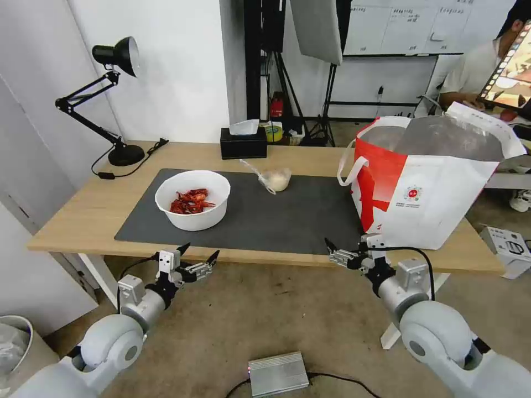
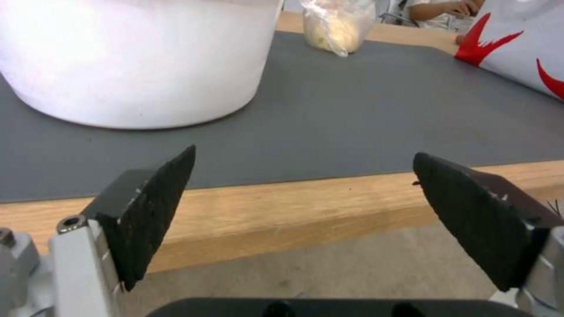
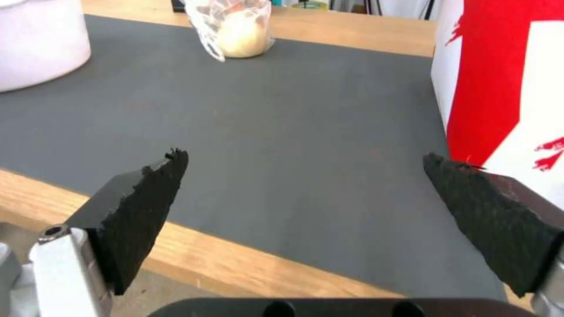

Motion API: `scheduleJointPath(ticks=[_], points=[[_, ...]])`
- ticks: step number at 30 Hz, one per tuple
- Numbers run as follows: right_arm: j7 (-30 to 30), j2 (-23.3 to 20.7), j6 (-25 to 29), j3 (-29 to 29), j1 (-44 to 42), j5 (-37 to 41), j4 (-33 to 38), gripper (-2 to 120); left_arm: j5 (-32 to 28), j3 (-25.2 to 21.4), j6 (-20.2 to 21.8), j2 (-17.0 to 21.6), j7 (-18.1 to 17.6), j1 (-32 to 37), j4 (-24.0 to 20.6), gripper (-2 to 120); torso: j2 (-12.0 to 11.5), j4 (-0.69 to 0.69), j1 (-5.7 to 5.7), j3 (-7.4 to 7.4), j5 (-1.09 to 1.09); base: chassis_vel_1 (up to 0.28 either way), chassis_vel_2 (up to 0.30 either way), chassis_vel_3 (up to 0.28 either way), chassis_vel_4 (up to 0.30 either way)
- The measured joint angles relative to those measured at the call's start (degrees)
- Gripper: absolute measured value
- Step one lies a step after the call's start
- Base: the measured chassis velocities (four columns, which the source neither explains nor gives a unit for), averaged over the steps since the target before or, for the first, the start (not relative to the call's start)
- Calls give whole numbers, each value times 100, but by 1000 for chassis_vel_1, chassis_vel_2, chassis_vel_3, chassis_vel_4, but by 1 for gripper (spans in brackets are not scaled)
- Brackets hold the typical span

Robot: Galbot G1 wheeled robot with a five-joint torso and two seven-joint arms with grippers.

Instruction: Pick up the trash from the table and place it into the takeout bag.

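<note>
- The table (image 1: 88,213) is a light wood top carrying a large dark grey mat (image 1: 287,221).
- A white bowl (image 1: 192,199) with red crayfish shells sits on the left part of the mat; in the left wrist view its white wall (image 2: 135,61) rises just beyond the near edge of the mat.
- A small clear cup (image 1: 275,179) wrapped in clear plastic, with something pale inside, stands at the far side of the mat, right of the bowl and well apart from it.
- The takeout bag (image 1: 431,188), white and red with a silver lining and white strap handles, stands upright and open on the right end of the table, its base overlapping the mat's right edge.
- The left gripper (image 1: 198,257) hovers just off the near table edge, in front of the bowl, fingers spread wide and empty.
- The right gripper (image 1: 345,247) hangs at the near edge close to the bag's lower left corner, fingers likewise wide apart with nothing between them; the bag's red panel (image 3: 499,79) fills its right side.
- A black tissue box (image 1: 243,142) and a black desk lamp (image 1: 113,99) stand along the far edge.
</note>
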Motion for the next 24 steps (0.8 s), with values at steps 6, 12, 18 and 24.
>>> scheduleJointPath(ticks=[6,12,18,24], points=[[-71,66,66,-20,24,-18,-87,100,0,-2,0,14,-4,-11,-10,100,0,-1,0,0,0,0,0,0,0],[-688,102,514,-152,381,-51,-383,100,-3,-10,0,34,-10,-34,-12,100,0,0,0,0,0,0,0,0,0],[-1130,152,786,-397,1004,-40,-850,100,-8,69,-1,56,-14,-87,6,100,-1,-1,0,0,1,0,0,0,0],[-1200,258,815,-969,2042,-3,-1481,100,-12,71,1,62,-18,-81,0,100,-1,0,0,0,-2,0,0,0,0]])
